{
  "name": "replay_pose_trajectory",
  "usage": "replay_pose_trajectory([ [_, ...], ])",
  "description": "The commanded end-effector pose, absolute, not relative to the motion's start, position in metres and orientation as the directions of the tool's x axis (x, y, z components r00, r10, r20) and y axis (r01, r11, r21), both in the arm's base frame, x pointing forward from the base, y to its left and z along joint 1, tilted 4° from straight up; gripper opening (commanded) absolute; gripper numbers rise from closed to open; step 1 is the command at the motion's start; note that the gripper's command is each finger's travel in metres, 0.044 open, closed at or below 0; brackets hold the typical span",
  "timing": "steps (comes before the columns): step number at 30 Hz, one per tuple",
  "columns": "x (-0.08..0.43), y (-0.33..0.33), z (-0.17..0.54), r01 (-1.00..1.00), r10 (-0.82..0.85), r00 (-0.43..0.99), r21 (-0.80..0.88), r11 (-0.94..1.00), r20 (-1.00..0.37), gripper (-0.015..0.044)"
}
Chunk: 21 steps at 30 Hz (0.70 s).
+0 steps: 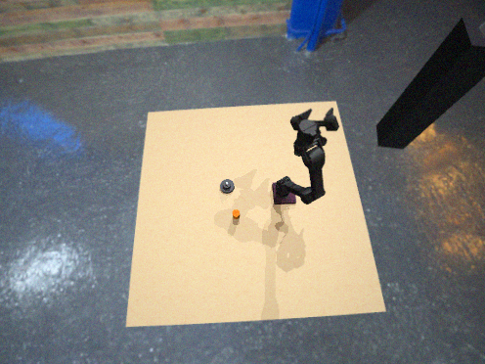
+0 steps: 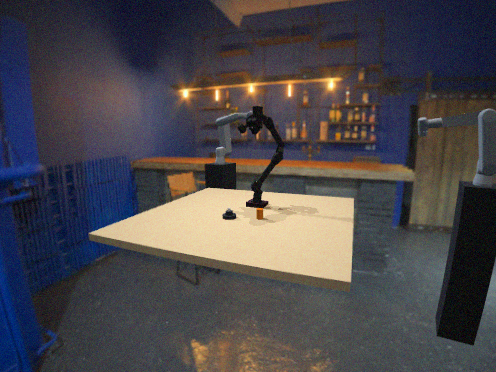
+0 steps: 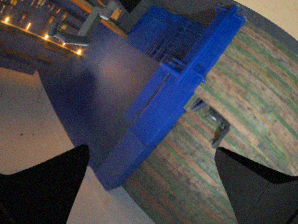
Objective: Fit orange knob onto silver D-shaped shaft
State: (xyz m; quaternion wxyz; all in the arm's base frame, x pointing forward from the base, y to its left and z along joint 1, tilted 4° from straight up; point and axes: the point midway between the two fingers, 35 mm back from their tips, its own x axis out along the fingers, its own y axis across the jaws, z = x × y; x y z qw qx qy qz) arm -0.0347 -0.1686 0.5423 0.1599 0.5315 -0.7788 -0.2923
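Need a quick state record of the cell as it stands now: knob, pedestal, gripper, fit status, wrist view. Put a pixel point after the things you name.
knob: orange knob [image 1: 236, 213] [image 2: 259, 214], standing on the tabletop [image 1: 186, 274] [image 2: 280, 250]
pedestal: round pedestal [image 1: 223, 190] [image 2: 229, 217], dark, apart from the knob
shaft: silver, on the pedestal, uncovered
gripper: gripper [image 1: 320, 113] [image 3: 153, 153] open, raised, away from both parts
fit: not made
wrist view: neither knob nor pedestal visible
knob hole: not visible

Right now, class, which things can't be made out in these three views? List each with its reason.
- Knob's hole: underneath, hidden by the knob itself in the top and exterior views.
- Shaft's flat side: too small and blurred in the top view.
- Knob and pedestal in the wrist view: out of frame.
- Bottle labels, exterior view: too small and blurred.
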Motion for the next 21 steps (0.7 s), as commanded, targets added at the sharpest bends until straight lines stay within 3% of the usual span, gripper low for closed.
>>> replay_pose_trajectory([
  [1,0.016,-0.196,0.521,-0.686,-0.97,-0.206,0.726,0.05,-0.128,0.044],
  [7,0.1,-0.215,0.482,-0.51,-0.965,0.068,0.822,-0.252,-0.254,0.044],
  [12,0.174,-0.206,0.438,-0.233,-0.878,0.275,0.859,-0.456,-0.391,0.044],
  [21,0.28,-0.134,0.348,0.367,-0.578,0.493,0.757,-0.541,-0.651,0.044],
])
